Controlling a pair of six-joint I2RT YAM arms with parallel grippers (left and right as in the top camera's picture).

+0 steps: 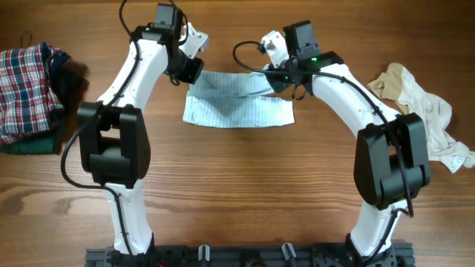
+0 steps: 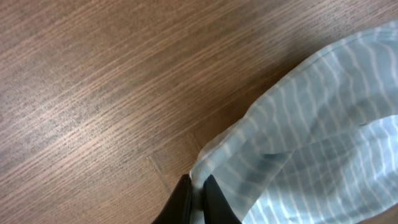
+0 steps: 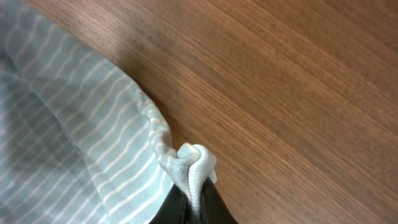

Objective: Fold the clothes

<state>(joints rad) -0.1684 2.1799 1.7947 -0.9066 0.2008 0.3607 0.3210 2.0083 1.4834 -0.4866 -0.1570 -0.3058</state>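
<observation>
A light blue garment with thin white stripes (image 1: 237, 104) lies at the table's centre back, its near part flat and its far edge lifted. My left gripper (image 1: 194, 73) is shut on the far left corner; the left wrist view shows the fingers (image 2: 198, 194) pinching the cloth (image 2: 311, 124). My right gripper (image 1: 276, 78) is shut on the far right corner; the right wrist view shows the fingers (image 3: 194, 199) clamped on a bunched edge of the garment (image 3: 68, 124). Both corners are held a little above the wood.
A red, white and blue plaid garment (image 1: 26, 81) lies on a dark green one (image 1: 33, 142) at the left edge. A crumpled beige and white garment (image 1: 423, 111) lies at the right. The bare wooden table (image 1: 237, 193) stretches in front.
</observation>
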